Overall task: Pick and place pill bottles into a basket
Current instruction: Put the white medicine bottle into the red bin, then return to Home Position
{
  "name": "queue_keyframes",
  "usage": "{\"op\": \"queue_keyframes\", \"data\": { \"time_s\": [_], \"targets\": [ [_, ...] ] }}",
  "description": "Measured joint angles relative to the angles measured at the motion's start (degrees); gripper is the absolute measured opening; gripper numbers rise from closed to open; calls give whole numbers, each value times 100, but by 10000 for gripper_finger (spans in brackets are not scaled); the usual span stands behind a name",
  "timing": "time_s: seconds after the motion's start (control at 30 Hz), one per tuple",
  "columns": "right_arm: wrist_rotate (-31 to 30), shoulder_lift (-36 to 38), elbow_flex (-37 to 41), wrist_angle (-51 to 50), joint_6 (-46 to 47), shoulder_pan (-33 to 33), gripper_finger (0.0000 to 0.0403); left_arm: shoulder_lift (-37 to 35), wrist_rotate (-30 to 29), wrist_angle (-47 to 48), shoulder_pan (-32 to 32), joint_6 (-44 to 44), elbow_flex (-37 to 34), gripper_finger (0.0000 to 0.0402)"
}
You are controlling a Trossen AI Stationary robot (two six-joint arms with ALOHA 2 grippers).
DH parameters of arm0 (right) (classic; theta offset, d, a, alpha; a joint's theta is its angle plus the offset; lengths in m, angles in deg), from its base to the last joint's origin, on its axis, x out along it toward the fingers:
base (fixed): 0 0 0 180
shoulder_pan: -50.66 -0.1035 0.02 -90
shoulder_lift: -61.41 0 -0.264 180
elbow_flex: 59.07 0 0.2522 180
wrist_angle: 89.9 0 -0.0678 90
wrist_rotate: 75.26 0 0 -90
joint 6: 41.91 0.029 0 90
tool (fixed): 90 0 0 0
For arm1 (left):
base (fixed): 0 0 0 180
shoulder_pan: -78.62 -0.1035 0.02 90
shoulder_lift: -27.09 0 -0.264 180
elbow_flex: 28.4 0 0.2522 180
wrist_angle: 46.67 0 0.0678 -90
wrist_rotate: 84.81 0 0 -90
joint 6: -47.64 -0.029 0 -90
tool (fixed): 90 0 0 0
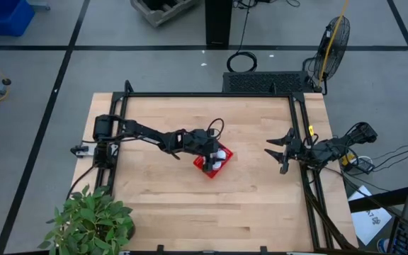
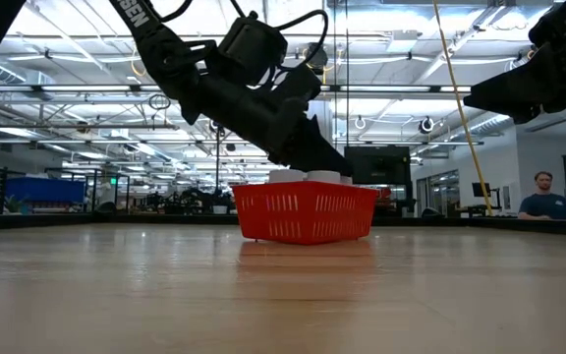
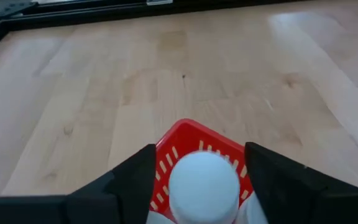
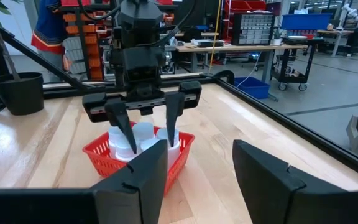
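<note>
The red basket [image 1: 205, 166] stands on the table near its middle; it also shows in the low view [image 2: 306, 213]. White pill bottles [image 4: 118, 140] stand upright in it, their caps above the rim [image 2: 285, 177]. My left gripper [image 4: 148, 144] points down into the basket. It is open, and its fingers stand on either side of one bottle [image 3: 202, 183] with a thin gap on each side. My right gripper [image 1: 273, 152] is open and empty near the table's right edge, level with the basket; it also shows in its own wrist view [image 4: 201, 180].
A black metal frame [image 1: 211, 94] runs along the table's far, left and right sides. A potted plant [image 1: 91, 221] stands at the near left corner. Bare wood lies around the basket. A person [image 2: 543, 197] sits in the room beyond the table.
</note>
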Motion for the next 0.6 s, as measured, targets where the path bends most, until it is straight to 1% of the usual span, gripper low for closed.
{"op": "queue_keyframes", "data": {
  "time_s": [0.17, 0.3, 0.37, 0.47, 0.53, 0.6],
  "targets": [
    [2, 0, 0, 0, 0, 0, 177, 0, -61, -28, 0, 36, -2, 272],
    [2, 0, 0, 0, 0, 0, 177, -41, -98, -264, 0, 37, -11, 269],
    [2, 0, 0, 0, 0, 0, 176, -177, -103, -281, 0, 18, -11, 260],
    [2, 0, 0, 0, 0, 0, 176, -507, -172, -13, -46, -9, -11, 238],
    [2, 0, 0, 0, 0, 0, 177, -771, -190, 287, -117, -7, -11, 216],
    [2, 0, 0, -1, 0, 0, 178, -1084, -29, 730, -185, -48, -11, 185]
  ]
}}
